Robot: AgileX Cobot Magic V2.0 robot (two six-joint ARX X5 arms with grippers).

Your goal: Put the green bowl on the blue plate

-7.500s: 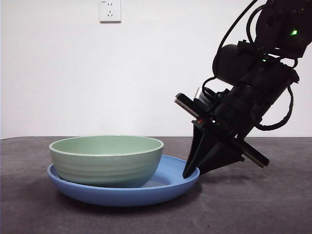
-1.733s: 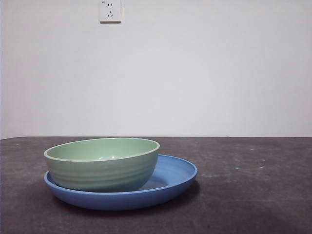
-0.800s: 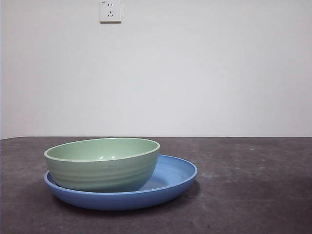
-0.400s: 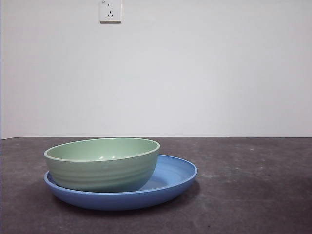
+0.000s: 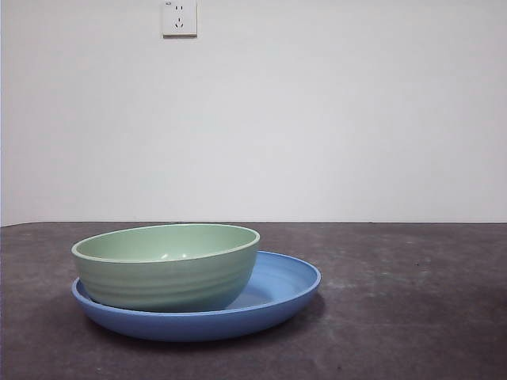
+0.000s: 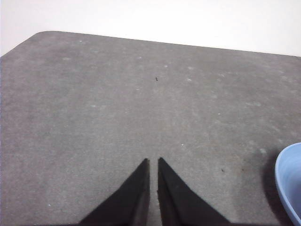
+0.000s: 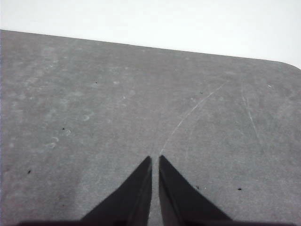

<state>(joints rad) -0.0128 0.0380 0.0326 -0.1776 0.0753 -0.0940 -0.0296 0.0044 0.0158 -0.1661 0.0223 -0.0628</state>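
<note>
The green bowl [image 5: 169,267] sits slightly tilted inside the blue plate [image 5: 281,289] on the grey tabletop [image 5: 412,309], while the left claw [image 6: 153,162] and right claw [image 7: 155,160] hover clenched and empty, apart from the bowl.

Ahead of me stands a plain white wall [image 5: 333,119], evenly lit, with no windows in sight. High on it sits a white power socket [image 5: 179,17], its slots just visible. Below, the wall meets a dark grey table [image 5: 412,301] along a straight level line. The tabletop is matte and mottled, flecked with small dark specks and pale smudges. On my right side a thin pale scratch [image 7: 188,115] curves across it. Both far corners of the table are rounded.
</note>
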